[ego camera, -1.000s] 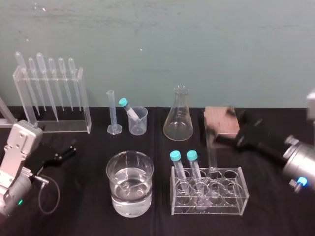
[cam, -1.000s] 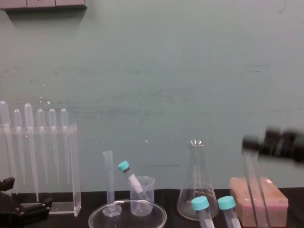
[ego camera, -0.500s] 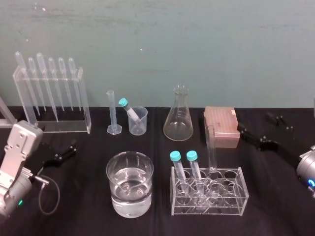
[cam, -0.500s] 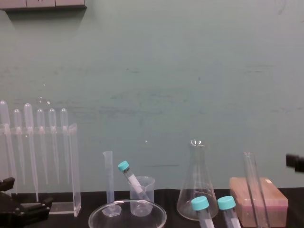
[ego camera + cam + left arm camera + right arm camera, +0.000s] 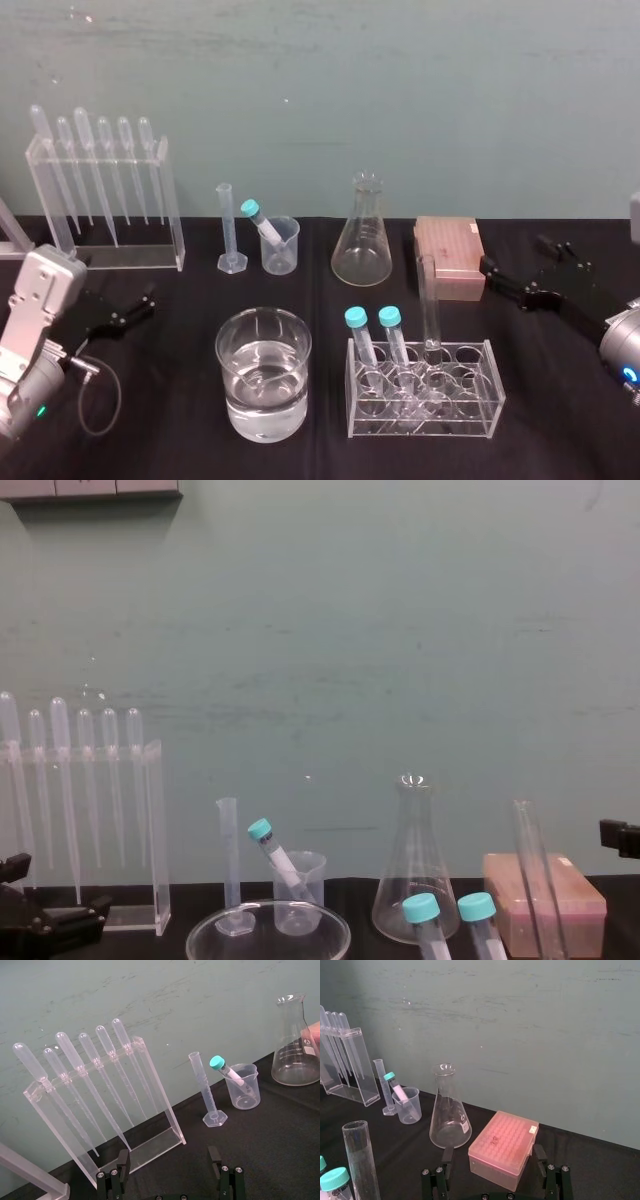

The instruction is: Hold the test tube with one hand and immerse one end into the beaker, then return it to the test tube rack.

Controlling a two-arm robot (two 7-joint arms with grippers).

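The test tube (image 5: 430, 305) is held upright by the rack (image 5: 425, 408), near and to the left of the spread right end effector (image 5: 511, 251); the left end effector (image 5: 120, 312), also spread, is parked well away.

The long slim clear glass test tube (image 5: 430, 300) and the wide clear glass beaker (image 5: 228, 375) look smooth and glossy, as does the clear hard-plastic test tube rack (image 5: 470, 405). The black table cover (image 5: 170, 340) is matt like cloth, the pink lidded box (image 5: 449, 258) dull plastic, the teal wall (image 5: 420, 90) matt and scuffed
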